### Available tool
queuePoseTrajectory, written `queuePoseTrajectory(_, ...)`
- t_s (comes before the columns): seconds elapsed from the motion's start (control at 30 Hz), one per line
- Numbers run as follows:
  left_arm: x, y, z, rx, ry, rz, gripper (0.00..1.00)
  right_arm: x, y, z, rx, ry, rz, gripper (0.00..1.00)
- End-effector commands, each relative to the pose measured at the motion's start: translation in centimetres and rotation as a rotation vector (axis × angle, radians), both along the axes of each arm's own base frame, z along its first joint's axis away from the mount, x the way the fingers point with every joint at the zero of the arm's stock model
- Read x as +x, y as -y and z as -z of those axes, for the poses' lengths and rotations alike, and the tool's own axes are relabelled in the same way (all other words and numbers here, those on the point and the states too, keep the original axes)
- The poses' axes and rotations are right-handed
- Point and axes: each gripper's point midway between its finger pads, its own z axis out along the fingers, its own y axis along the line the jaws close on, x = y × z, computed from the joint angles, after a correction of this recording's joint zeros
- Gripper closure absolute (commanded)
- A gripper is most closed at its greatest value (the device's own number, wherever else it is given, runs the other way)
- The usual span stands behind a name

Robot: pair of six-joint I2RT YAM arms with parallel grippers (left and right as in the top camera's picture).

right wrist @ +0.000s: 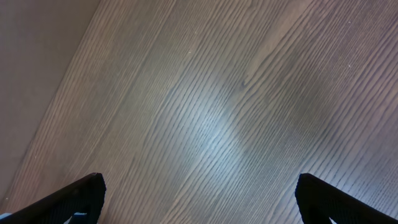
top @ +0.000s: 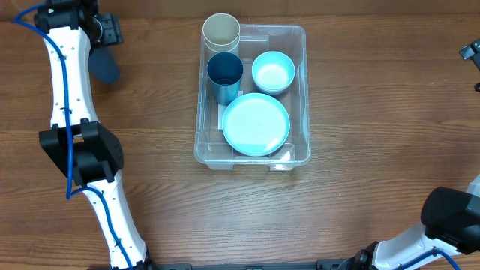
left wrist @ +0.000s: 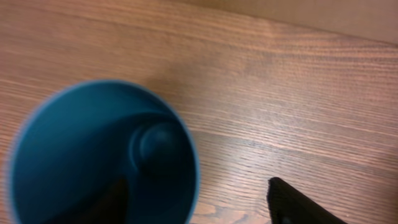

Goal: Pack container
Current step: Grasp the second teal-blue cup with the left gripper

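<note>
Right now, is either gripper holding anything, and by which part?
Right gripper open, empty. Left gripper straddles the dark blue cup at its rim: one finger inside, the other off the wall. Firm hold cannot be told.

Left arm (top: 64, 82): white moulded links and black joint housings. Landmark is its black elbow housing (top: 81, 154), blocky and angular. A long white link sits on the far side of the elbow housing, and a second white link on its near side. A thin blue cable (top: 66, 112) runs along both links and bows free just beside the elbow housing. Well to the right of the elbow housing is the right arm (top: 409, 247), with the same white shell and a rounded black joint (top: 454, 212). Its fingertips (right wrist: 74, 198) are matte black and wedge-shaped.
</note>
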Motion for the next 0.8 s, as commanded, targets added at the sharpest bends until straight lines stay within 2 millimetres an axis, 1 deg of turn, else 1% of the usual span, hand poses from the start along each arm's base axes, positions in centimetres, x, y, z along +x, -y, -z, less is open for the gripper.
queuePoseTrajectory(0.0,0.0,1.6,2.7,-0.066,-0.054,0.044,0.56,-0.1,0.2,-0.9,-0.02,0.021,0.007,0.0)
queuePoseTrajectory(0.03,-0.2,1.6,3.1,-0.068,-0.068,0.044,0.62,-0.1,0.2,-0.9,-0.02,0.021,0.007,0.0)
queuePoseTrajectory(0.17,-0.5,1.6,3.8,-0.07,-0.095,0.04,0.76,-0.1,0.2,-0.9,-0.02,0.021,0.007,0.0)
queuePoseTrajectory(0.2,-0.7,1.5,3.8,-0.064,-0.1,0.037,0.87,-0.1,0.2,-0.9,-0.02,0.021,0.006,0.0)
queuePoseTrajectory(0.23,-0.8,1.4,3.9,-0.06,-0.105,0.034,0.96,-0.1,0.2,-0.9,-0.02,0.021,0.007,0.0)
queuePoseTrajectory(0.3,-1.4,1.5,3.9,-0.075,-0.125,0.018,0.96,-0.1,0.2,-0.9,-0.02,0.02,0.006,0.0)
queuePoseTrajectory(0.37,-2.5,1.8,2.8,-0.091,-0.141,-0.005,0.96,-0.1,0.2,-0.9,-0.02,0.021,0.007,0.0)
queuePoseTrajectory(0.43,-3.5,2.4,0.6,-0.091,-0.134,0.0,0.96,-0.1,0.2,-0.9,-0.02,0.021,0.006,0.0)
queuePoseTrajectory(0.5,-4.7,3.3,-2.8,-0.085,-0.101,0.014,0.96,-0.1,0.2,-0.9,-0.02,0.021,0.007,0.0)
queuePoseTrajectory(0.53,-5.6,4.2,-5.2,-0.087,-0.072,0.031,0.96,-0.1,0.2,-0.9,-0.02,0.021,0.007,0.0)
queuePoseTrajectory(0.57,-6.5,5.4,-7.9,-0.09,-0.032,0.056,0.96,-0.1,0.2,-0.9,-0.02,0.021,0.007,0.0)
queuePoseTrajectory(0.6,-7.2,6.4,-10.0,-0.094,0.005,0.078,0.96,-0.1,0.2,-0.9,-0.02,0.021,0.007,0.0)
queuePoseTrajectory(0.67,-9.1,9.8,-15.5,-0.107,0.119,0.159,0.96,-0.1,0.2,-0.9,-0.02,0.02,0.007,0.0)
queuePoseTrajectory(0.7,-9.8,11.2,-17.4,-0.103,0.164,0.19,0.96,-0.1,0.2,-0.9,-0.02,0.021,0.007,0.0)
queuePoseTrajectory(0.77,-11.6,15.0,-21.5,-0.096,0.266,0.281,0.96,-0.1,0.2,-0.9,-0.02,0.021,0.007,0.0)
